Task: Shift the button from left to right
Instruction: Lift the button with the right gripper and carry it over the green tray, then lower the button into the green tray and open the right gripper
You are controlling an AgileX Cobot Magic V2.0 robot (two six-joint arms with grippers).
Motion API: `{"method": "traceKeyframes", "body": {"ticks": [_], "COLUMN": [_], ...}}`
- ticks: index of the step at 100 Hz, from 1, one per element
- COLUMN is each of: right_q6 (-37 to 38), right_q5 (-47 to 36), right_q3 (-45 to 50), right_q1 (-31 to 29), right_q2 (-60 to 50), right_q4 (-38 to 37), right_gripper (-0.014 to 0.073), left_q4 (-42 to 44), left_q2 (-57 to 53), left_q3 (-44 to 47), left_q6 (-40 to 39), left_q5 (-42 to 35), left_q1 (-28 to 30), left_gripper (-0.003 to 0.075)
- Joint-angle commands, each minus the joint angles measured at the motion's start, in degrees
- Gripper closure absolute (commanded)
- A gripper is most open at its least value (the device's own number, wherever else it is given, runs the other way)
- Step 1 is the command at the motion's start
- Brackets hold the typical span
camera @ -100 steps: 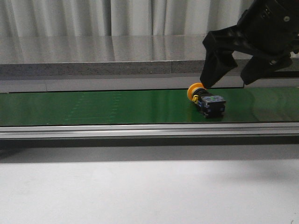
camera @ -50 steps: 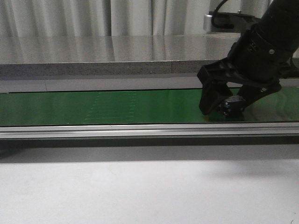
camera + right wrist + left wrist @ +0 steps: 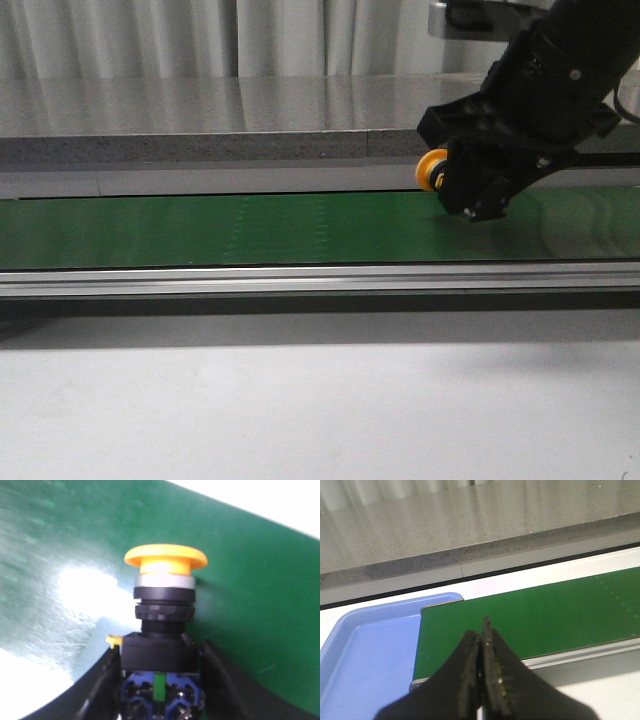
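The button (image 3: 164,610) has a yellow-orange mushroom head, a silver collar and a black body with blue and green marks. My right gripper (image 3: 159,680) is shut on its body, a finger on each side. In the front view the right gripper (image 3: 478,190) holds the button (image 3: 433,168) just above the green belt (image 3: 250,228) at the right, only the yellow head poking out to the left. My left gripper (image 3: 481,645) is shut on nothing, above the left end of the green belt (image 3: 545,615).
A blue tray (image 3: 365,650) lies beside the belt's left end. A metal rail (image 3: 300,279) runs along the belt's front edge. A grey stone ledge (image 3: 200,140) stands behind the belt. White table surface (image 3: 300,400) spreads in front.
The right gripper came down over the button lying on the belt, shut on it and has lifted it slightly off the belt.
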Motion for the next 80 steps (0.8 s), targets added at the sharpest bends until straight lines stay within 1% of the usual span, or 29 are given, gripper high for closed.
{"method": "traceKeyframes", "body": {"ticks": [1, 10, 17, 36, 55, 69, 80], "right_q6": [-0.6, -0.6, -0.6, -0.6, -0.6, -1.4, -4.1], "right_q5": [0.2, 1.5, 2.4, 3.9, 1.6, -2.5, -3.9], "right_q3": [-3.2, -4.0, -4.1, -4.1, -4.1, -4.1, -4.1], "right_q1": [-1.7, -4.6, -8.2, -21.3, -32.7, -37.5, -39.5], "right_q2": [-4.5, -6.3, -7.6, -8.9, -8.8, -8.0, -6.1], "right_q4": [-2.0, -4.0, -5.3, -8.3, -8.6, -8.7, -8.8], "right_gripper": [0.0400, 0.0400, 0.0400, 0.0400, 0.0400, 0.0400, 0.0400], "left_q4": [-0.9, -0.9, -0.9, -0.9, -0.9, -0.9, -0.9], "left_q2": [0.4, 0.4, 0.4, 0.4, 0.4, 0.4, 0.4], "left_q3": [-1.5, -1.5, -1.5, -1.5, -1.5, -1.5, -1.5], "left_q6": [-0.2, -0.2, -0.2, -0.2, -0.2, -0.2, -0.2], "left_q5": [-4.8, -4.8, -4.8, -4.8, -4.8, -4.8, -4.8], "left_q1": [-0.5, -0.5, -0.5, -0.5, -0.5, -0.5, -0.5], "left_gripper": [0.0739, 0.0739, 0.0739, 0.0739, 0.0739, 0.0739, 0.0739]}}
